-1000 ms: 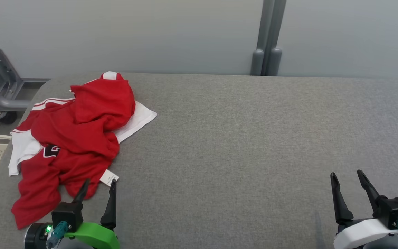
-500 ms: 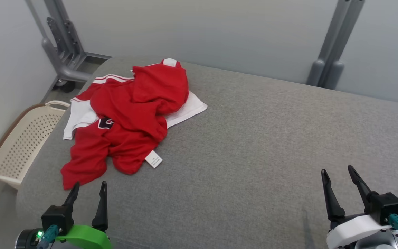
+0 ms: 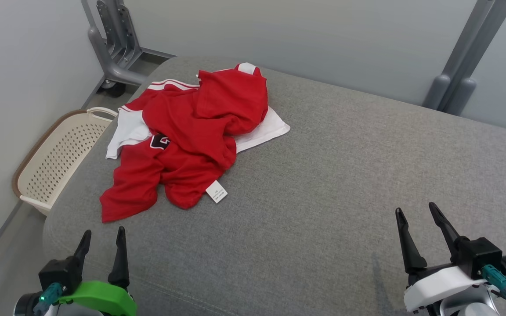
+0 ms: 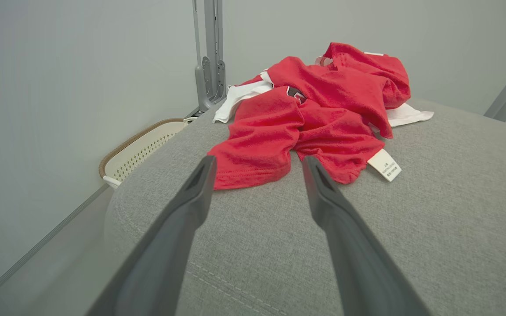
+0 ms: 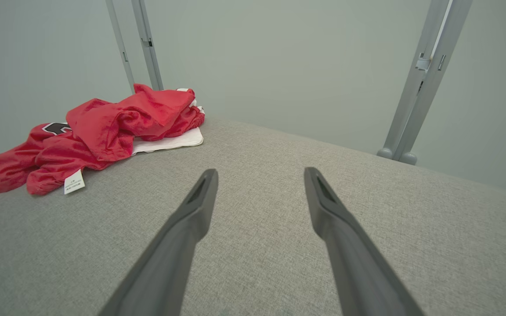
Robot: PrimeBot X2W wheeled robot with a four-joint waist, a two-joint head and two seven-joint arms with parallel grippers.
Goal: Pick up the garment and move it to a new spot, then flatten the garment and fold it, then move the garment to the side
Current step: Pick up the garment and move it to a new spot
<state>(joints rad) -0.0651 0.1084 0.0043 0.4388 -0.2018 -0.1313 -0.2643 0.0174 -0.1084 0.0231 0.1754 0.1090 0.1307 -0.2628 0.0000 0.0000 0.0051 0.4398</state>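
Note:
A crumpled red and white garment [image 3: 191, 136] with a white care label [image 3: 216, 192] lies bunched at the far left of the grey padded table [image 3: 323, 184]. In the left wrist view the garment [image 4: 314, 109] sits just beyond the open fingers. My left gripper [image 3: 102, 235] is open at the table's near left edge, short of the garment's red hem and touching nothing. At the near right my right gripper [image 3: 415, 213] is open and empty, with the garment [image 5: 103, 131] far off to its left.
A cream perforated basket [image 3: 55, 162] stands on the floor left of the table. A grey metal frame on wheels [image 3: 112, 48] is behind it, and a grey post [image 3: 464, 70] rises by the back wall. Bare grey surface covers the table's middle and right.
The camera has turned left, shifting the whole picture right and bringing the basket into view. The garment lies as before. Both grippers stay open low in the view.

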